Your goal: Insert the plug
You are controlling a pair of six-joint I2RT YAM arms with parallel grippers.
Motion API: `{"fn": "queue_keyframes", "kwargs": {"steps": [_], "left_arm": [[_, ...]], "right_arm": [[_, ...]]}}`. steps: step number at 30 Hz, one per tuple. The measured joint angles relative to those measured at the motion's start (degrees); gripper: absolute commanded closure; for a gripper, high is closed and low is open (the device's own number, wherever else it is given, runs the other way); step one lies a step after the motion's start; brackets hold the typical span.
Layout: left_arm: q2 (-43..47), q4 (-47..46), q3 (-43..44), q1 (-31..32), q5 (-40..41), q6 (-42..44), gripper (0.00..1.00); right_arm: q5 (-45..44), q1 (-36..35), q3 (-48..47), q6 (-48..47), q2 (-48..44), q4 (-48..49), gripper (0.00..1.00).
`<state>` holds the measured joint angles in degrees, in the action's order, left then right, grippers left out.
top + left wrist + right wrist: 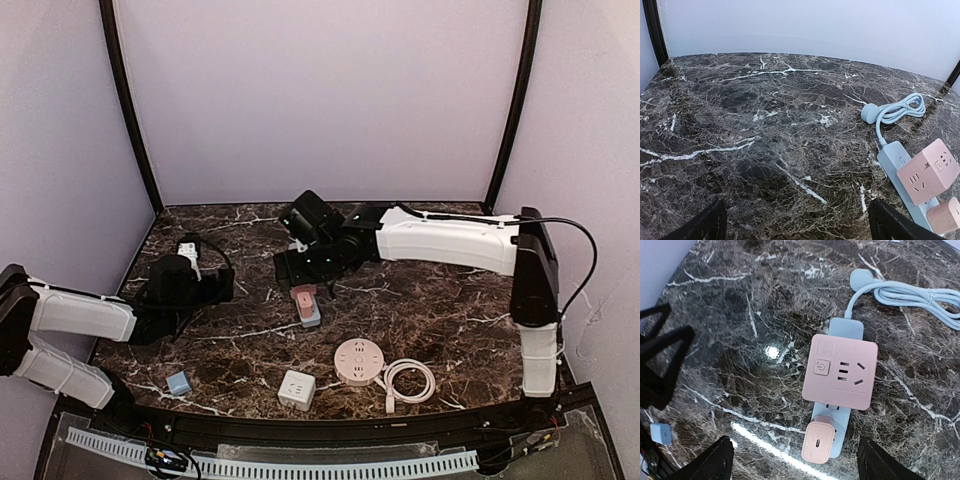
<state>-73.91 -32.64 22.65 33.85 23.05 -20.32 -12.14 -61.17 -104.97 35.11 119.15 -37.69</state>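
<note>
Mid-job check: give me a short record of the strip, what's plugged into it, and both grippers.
power strip: blue, lying flat; its cord coiled beside it, plug end free
plugged in: pink cube adapter; small pink charger next to it
right gripper: open, above the strip, holding nothing
left gripper: open, off to one side, empty
loose spares: white cube adapter, round pink socket

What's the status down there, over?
Left fingers open, right fingers open, both empty. Small pink plug seated in blue power strip, beside pink cube adapter. Nothing blocking.
</note>
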Motion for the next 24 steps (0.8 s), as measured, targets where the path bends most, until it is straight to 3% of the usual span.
{"fn": "queue_keyframes", "kwargs": {"steps": [9,18,24], "left_arm": [[-0.4,6.3,3.9,4.5,1.1,-5.1,0.01],[-4.0,14.0,13.6,12.5,6.9,-8.7,0.01],[-8.7,19.6,20.8,15.3,7.7,-9.9,0.01]], "right_arm": [[-3.6,0.3,18.4,-0.7,-16.8,8.2,0.13],[-4.4,0.7,45.0,-3.5,-33.3,18.3,0.12],[-2.1,0.7,54.9,-4.9,-43.2,21.7,0.11]]}}
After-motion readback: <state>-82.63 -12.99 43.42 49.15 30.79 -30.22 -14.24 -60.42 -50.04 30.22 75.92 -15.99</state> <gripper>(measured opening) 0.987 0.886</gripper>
